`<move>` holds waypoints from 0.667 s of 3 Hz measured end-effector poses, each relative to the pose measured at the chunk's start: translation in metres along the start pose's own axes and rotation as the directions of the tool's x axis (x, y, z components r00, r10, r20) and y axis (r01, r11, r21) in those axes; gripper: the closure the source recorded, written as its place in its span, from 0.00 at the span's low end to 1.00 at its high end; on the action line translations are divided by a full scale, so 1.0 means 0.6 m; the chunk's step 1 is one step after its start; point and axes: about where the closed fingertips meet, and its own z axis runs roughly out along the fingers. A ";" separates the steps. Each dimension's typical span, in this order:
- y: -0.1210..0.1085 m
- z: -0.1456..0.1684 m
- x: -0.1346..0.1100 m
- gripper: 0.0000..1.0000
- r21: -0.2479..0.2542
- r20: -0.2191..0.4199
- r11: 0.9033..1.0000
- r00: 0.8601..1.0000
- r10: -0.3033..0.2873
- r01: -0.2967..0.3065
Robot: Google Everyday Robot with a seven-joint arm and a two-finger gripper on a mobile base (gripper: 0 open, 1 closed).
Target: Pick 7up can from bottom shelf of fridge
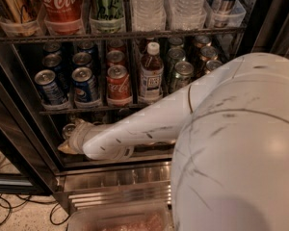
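Reaching deep into the fridge (10,125), the white arm (149,124) lies low across the lowest rack, the tabletop (144,152) for this job, with its tool (67,139) at the tabletop's left edge, close to the front. The 7up can (68,128) shows there only as a small silvery top just above the tool. It stands on the dim tabletop near the front-left corner, and its body is hidden behind the wrist. I cannot tell whether the tool is released or clenched on the can, nor whether the two touch.

As I judge it, the approach is done: the arm is inside the right level and the tool is at the right can. What is left is to make sure of the grasp, lift the can clear of its tray, and draw it out past the tabletop's front edge without knocking the rack above.

Writing that can be read is all on the brighter racks. A tall red can (62,5) on the top one shows the white "Coca-Cola" script. A smaller red Coca-Cola can (118,83) stands at the front of the middle one. Beside it on the left are blue Pepsi cans (84,85) with the round emblem. A brown bottle (151,73) with a white cap carries a pale label too fine to read, and a green can (105,6) has script I cannot make out. The 7up can shows no label at all.
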 end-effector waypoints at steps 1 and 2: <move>0.005 0.011 0.001 0.26 -0.015 -0.009 1.000 1.000 -0.003 0.003; 0.009 0.020 0.005 0.27 -0.026 -0.021 1.000 1.000 -0.005 0.004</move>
